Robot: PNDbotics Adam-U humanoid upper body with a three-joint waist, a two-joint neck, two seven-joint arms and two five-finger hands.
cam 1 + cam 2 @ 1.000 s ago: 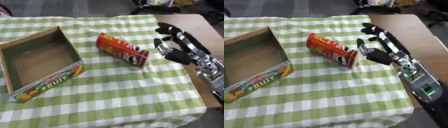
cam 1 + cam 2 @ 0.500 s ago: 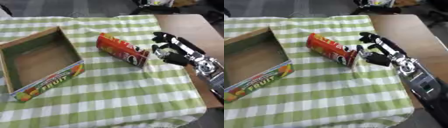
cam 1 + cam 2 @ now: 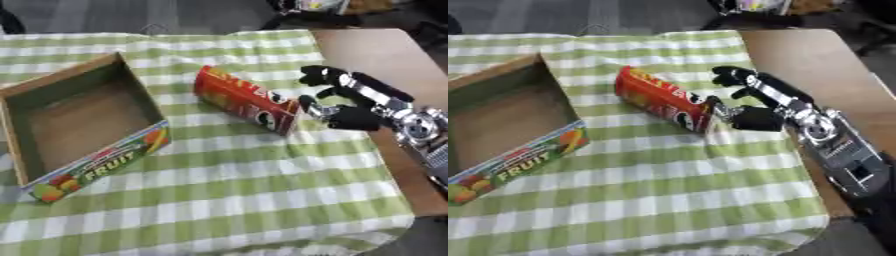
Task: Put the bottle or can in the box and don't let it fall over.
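Your right hand [image 3: 350,107] sits just beside the can [image 3: 246,99], fingers curled toward its near end, thumb at the can's end; whether they actually touch or grip it you can't tell. The can, red, lies on its side on the green checked cloth [image 3: 245,190], right of the box [image 3: 83,127] and apart from it. The box is open-topped, "FRUIT" on its front wall; the right eye view cuts off its left part. Your left hand shows in neither view. Bare table [image 3: 376,55] shows at right.
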